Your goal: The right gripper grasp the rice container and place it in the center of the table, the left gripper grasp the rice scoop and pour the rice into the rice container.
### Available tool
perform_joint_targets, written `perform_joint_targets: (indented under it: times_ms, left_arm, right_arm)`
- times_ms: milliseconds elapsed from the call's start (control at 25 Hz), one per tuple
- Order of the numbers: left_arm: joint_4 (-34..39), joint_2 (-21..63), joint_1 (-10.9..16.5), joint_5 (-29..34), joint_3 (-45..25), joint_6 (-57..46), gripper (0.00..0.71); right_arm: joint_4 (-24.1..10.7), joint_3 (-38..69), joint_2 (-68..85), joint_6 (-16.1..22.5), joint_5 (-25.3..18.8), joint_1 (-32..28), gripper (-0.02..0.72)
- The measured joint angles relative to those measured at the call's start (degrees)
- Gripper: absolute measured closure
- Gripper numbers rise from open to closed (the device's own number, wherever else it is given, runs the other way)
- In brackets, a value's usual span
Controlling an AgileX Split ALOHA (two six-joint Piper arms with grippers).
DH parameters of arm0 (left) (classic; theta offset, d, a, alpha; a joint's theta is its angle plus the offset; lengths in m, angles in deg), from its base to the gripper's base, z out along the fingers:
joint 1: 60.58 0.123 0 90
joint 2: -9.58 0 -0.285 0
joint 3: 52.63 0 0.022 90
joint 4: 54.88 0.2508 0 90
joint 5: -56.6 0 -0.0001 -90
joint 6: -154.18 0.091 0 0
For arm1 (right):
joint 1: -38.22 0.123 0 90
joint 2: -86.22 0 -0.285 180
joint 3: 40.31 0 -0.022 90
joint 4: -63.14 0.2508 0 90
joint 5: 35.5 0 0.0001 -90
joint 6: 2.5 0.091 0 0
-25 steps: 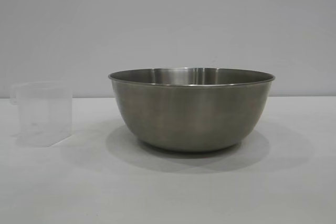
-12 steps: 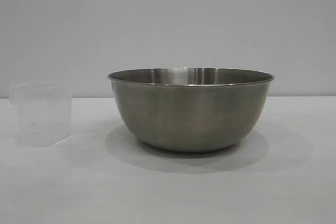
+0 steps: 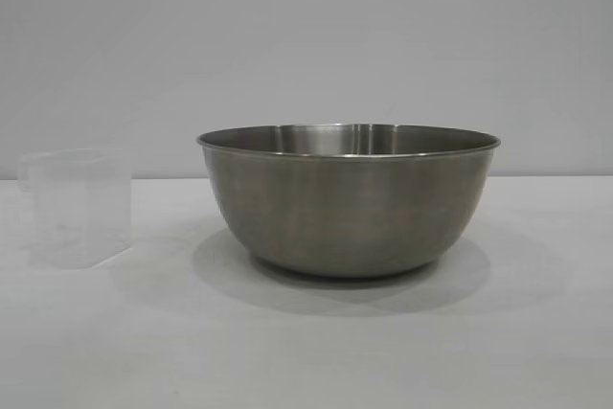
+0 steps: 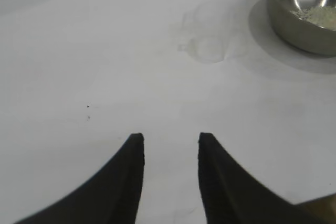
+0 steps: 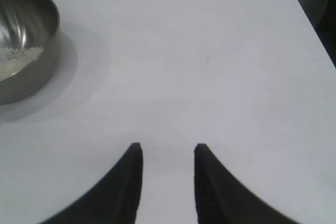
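I see only 2 obstacles on the table (image 3: 306, 352): the bowl (image 3: 349, 200) in the middle and the scoop (image 3: 77, 206) standing upright to its left, apart from it with a bare gap between. My left gripper (image 4: 168, 140) and right gripper (image 5: 164, 148) both hang spread over bare tabletop.

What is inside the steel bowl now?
The rice container holds off-white rice on its bottom, as both wrist views show. In the exterior view its wall hides the inside.

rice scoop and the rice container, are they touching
Apart. The exterior view shows a strip of bare table between the rice scoop and the rice container.
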Motion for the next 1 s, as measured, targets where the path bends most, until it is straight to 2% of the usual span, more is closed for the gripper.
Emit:
perform_joint_targets:
  times_ms: [120, 360, 560, 720, 1000]
  left_arm:
    - [0.0, 0.0, 3.1, 0.1, 0.0, 0.0, 0.501]
    - [-0.1, 0.1, 3.6, 0.1, 0.0, 0.0, 0.501]
    - [-0.1, 0.1, 6.9, 0.1, 0.0, 0.0, 0.501]
    - [-0.1, 0.1, 7.4, 0.1, 0.0, 0.0, 0.501]
    - [-0.1, 0.1, 7.4, 0.1, 0.0, 0.0, 0.501]
  right_arm:
    - [0.0, 0.0, 3.1, 0.0, -0.3, 0.0, 0.469]
    - [-0.1, 0.0, 3.6, 0.1, -0.6, 0.0, 0.469]
    - [-0.1, 0.0, 3.6, 0.0, -0.6, 0.0, 0.469]
    - [-0.1, 0.0, 3.6, 0.0, -0.6, 0.7, 0.469]
    - [-0.1, 0.0, 3.6, -0.2, -0.6, 6.9, 0.469]
